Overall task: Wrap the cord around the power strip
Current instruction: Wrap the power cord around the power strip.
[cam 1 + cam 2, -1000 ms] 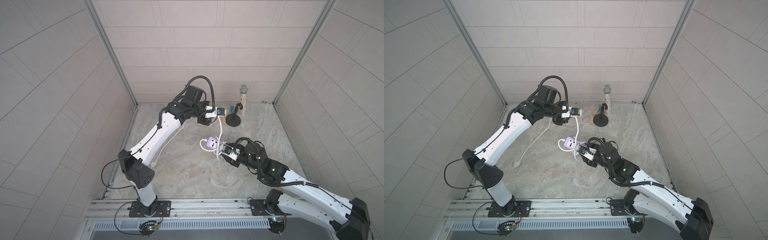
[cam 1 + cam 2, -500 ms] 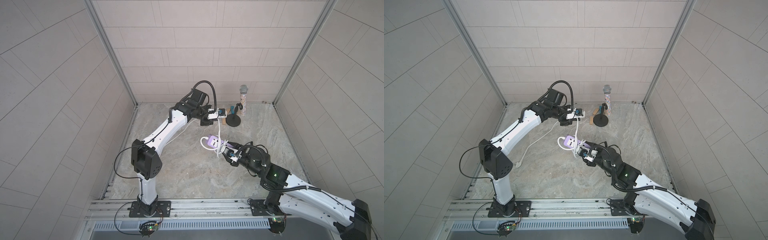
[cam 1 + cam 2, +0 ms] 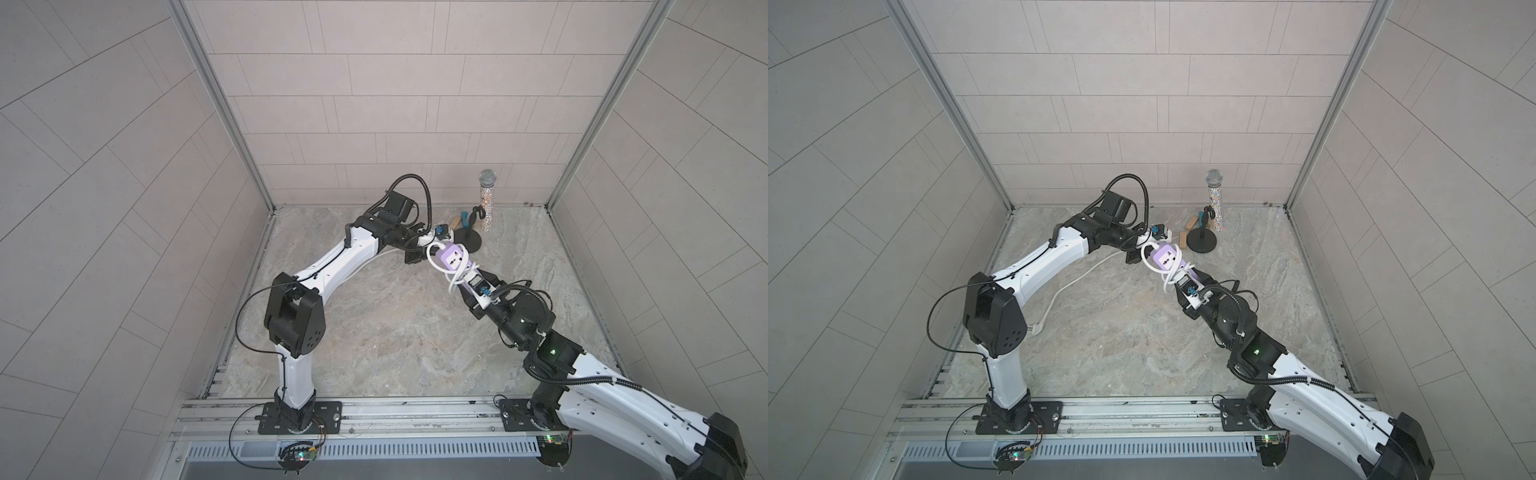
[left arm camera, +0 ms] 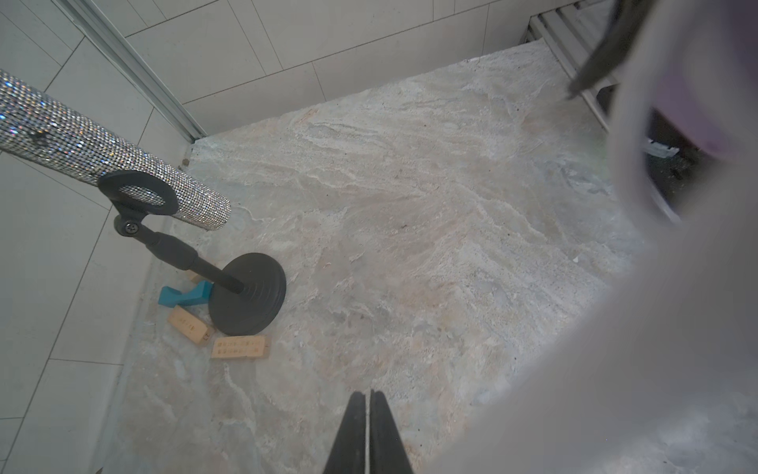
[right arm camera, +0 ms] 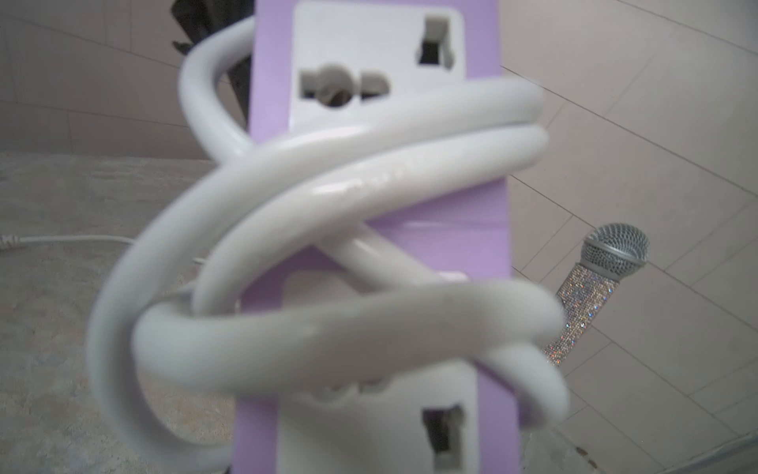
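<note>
Within right gripper [image 3: 464, 274], the power strip [image 3: 451, 258].

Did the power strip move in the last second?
Yes. In a top view the power strip has shifted toward the back wall, and is now closer to the mic stand base, which stayed put.
</note>
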You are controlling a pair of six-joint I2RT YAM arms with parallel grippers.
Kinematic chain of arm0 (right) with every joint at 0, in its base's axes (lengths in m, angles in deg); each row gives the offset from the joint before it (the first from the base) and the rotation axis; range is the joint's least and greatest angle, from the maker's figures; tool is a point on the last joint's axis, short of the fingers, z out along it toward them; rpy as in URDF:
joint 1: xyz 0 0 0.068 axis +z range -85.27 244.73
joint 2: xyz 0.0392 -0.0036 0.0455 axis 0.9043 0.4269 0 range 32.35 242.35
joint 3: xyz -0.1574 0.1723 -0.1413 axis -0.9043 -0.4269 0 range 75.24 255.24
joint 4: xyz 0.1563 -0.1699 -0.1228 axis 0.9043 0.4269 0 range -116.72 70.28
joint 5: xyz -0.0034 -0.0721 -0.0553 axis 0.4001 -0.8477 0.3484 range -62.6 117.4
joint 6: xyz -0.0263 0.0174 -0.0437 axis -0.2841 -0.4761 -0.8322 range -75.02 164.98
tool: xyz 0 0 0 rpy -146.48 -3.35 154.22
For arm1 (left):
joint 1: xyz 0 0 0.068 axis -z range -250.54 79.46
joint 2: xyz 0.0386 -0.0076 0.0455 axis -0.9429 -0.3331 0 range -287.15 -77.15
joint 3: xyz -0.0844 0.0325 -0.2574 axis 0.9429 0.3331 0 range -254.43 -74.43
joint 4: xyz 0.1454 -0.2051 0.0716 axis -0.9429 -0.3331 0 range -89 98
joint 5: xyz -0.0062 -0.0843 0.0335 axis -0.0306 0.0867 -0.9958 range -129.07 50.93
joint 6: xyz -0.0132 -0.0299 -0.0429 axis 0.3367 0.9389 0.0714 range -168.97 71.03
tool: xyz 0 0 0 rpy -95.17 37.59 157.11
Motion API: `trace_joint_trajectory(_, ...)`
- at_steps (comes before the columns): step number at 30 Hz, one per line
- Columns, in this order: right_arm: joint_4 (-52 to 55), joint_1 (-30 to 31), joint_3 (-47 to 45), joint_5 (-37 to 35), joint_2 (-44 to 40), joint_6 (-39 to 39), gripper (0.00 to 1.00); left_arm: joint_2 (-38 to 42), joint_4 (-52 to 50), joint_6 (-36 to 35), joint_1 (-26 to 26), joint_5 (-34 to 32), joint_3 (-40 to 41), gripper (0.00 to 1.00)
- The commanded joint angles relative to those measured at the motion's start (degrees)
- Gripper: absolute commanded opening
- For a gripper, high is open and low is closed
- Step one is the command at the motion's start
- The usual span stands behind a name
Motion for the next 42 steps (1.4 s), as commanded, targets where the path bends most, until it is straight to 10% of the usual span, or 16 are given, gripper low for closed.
trace_joint_trajectory(1,-19.31,-4.53,1.37,-1.22,-3.89,12.21,0.0,0.82,1.42,2.66,-1.8,0.0,4.05,0.0)
trace_joint_trajectory(20,-7.09,-10.52,12.96,-5.92,1.38,19.94,0.0,12.47,35.1,27.58,0.02,12.06,27.53,0.05)
trace_joint_trajectory(42,-5.88,-15.74,14.4,4.66,5.26,21.22,0.0,15.83,17.7,14.8,5.84,15.13,24.7,0.16)
